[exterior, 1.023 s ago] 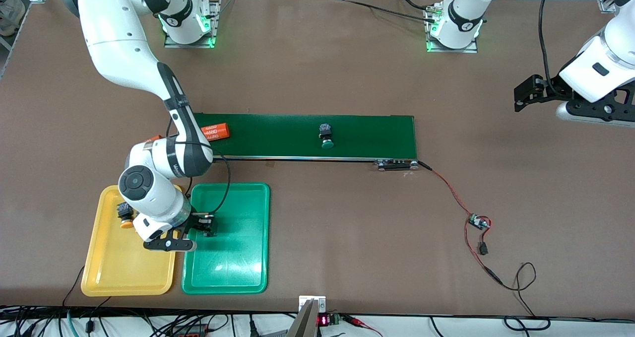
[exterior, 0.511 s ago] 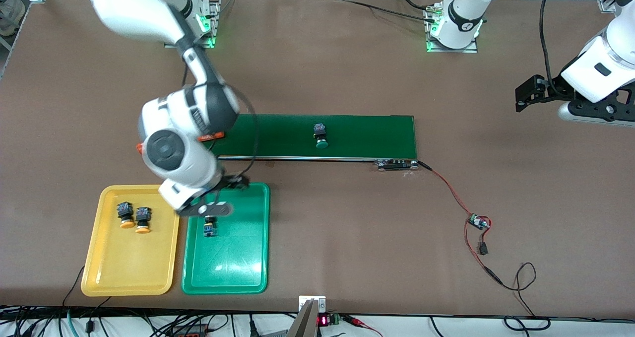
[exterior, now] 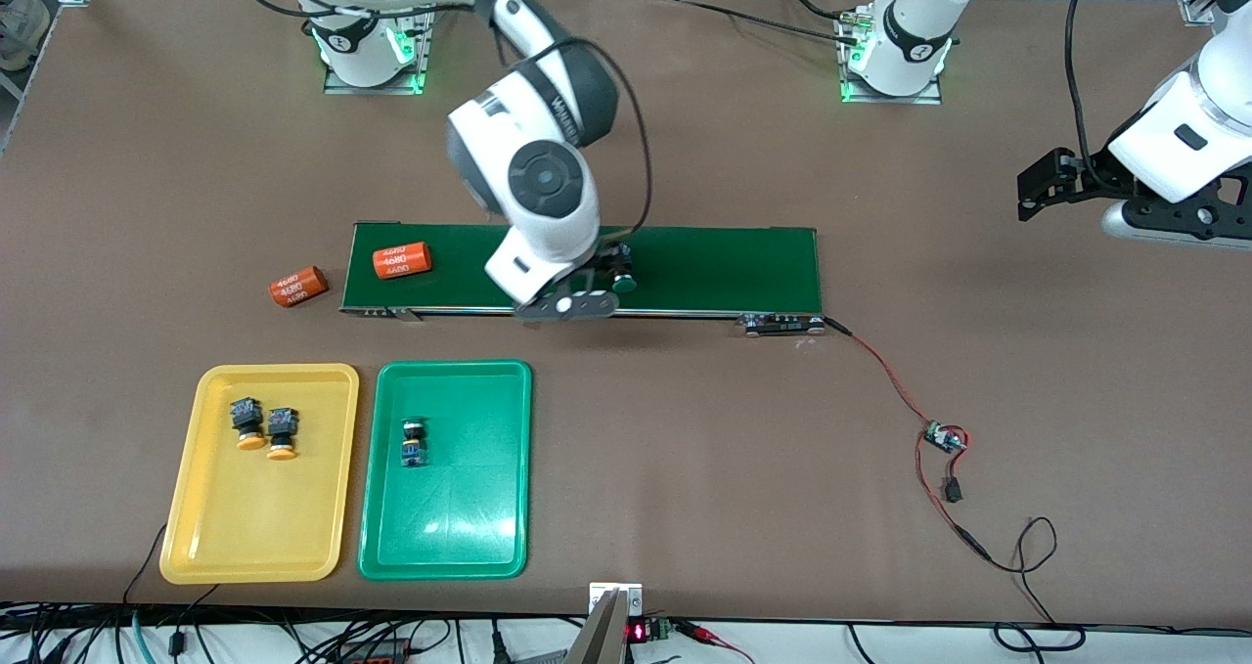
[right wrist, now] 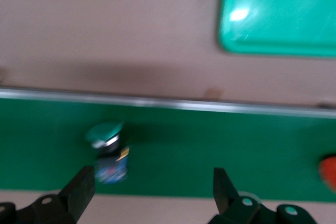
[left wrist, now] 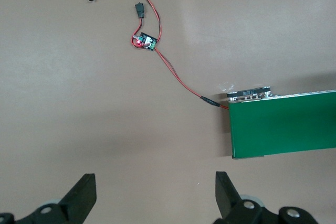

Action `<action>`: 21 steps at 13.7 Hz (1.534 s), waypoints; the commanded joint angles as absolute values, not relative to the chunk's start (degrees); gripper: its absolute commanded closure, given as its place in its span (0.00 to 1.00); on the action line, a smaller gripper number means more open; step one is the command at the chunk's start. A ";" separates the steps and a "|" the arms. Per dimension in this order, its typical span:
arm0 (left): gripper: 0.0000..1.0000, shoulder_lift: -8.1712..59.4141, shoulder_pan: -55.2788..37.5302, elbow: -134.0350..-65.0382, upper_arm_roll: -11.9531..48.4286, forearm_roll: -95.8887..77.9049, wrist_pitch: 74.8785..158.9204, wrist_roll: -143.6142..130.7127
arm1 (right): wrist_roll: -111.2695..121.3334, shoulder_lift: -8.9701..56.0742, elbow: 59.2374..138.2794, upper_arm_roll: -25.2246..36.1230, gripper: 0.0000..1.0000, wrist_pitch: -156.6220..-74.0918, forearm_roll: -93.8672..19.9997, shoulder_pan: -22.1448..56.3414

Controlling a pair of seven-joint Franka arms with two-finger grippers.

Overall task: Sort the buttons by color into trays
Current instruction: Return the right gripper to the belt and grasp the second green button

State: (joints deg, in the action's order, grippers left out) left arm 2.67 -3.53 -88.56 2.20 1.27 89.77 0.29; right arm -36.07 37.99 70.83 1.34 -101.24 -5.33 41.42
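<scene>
Two yellow-capped buttons lie in the yellow tray. One green-capped button lies in the green tray. Another green-capped button lies on the dark-green conveyor belt; it also shows in the right wrist view. My right gripper hangs open and empty over the belt beside that button; its fingers are spread wide. My left gripper waits open and empty over bare table at the left arm's end; its fingertips are wide apart.
One orange cylinder with white print lies on the belt's end toward the right arm; another lies on the table just off that end. A red wire with a small circuit board runs from the belt's other end.
My right gripper has left the green tray, where it let go of a green-capped button, and has swung up over the belt beside the other green button. That button rode along the belt toward the right arm's end.
</scene>
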 commanded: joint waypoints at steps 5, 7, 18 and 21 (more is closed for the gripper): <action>0.00 2.72 -3.60 -87.63 2.29 0.97 88.86 0.53 | -36.74 38.14 75.48 1.93 0.00 -104.05 -10.46 43.15; 0.00 2.64 -3.60 -87.63 2.29 0.97 88.86 0.53 | -36.56 37.88 79.00 1.93 0.00 -106.69 -9.93 43.59; 0.00 2.64 -3.43 -87.63 2.29 0.88 88.15 0.53 | -36.30 39.11 88.07 2.20 0.19 -117.95 -9.67 43.34; 0.00 2.64 -3.43 -87.63 2.29 0.88 88.07 0.53 | -35.60 38.06 87.63 2.72 0.89 -117.25 -9.84 42.28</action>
State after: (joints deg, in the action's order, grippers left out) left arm 2.67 -3.53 -88.56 2.22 1.27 89.28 0.27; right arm -36.34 39.61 87.29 2.59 -117.39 -9.42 43.29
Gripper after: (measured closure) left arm 0.000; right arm 0.247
